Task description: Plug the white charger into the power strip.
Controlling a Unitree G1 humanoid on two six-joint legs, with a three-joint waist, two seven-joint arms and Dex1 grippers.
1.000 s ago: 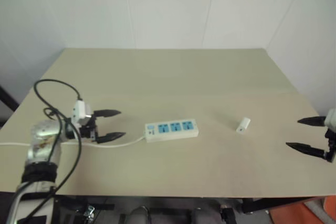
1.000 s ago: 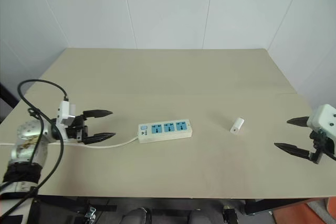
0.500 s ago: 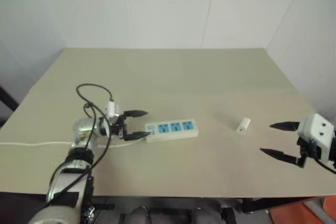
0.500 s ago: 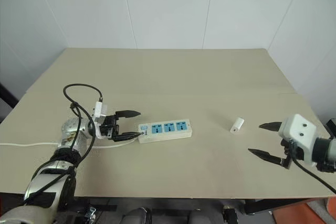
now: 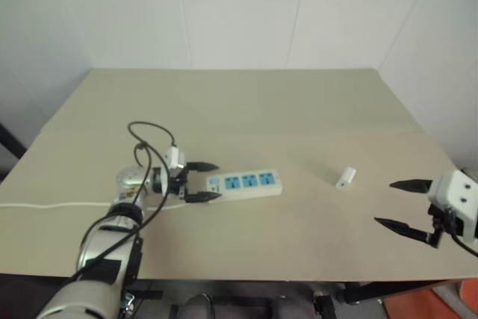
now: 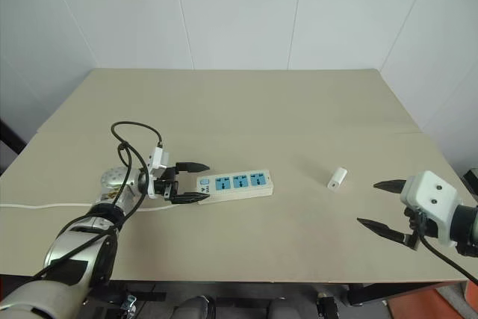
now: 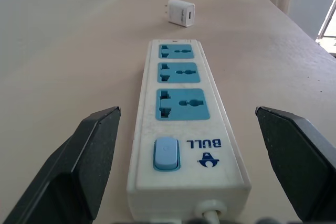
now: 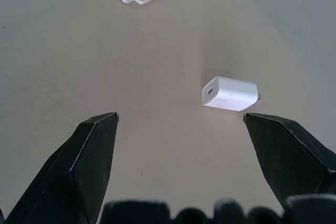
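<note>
The power strip [image 5: 244,184] lies flat near the middle of the beige desk [image 5: 246,102], its long axis running left to right, switch end and thin white cord [image 5: 45,204] toward the left edge. The left gripper [image 5: 205,181], jaws spread wide and empty, straddles that switch end. The white charger [image 5: 345,178] lies on its side well to the right of the strip, toward the right edge, prongs toward the back of the desk, the right gripper's jaws wide apart, empty. White panelled walls [image 5: 246,13] stand behind.

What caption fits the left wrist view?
Open left gripper straddles the switch end of the power strip; white charger lies beyond.
</note>
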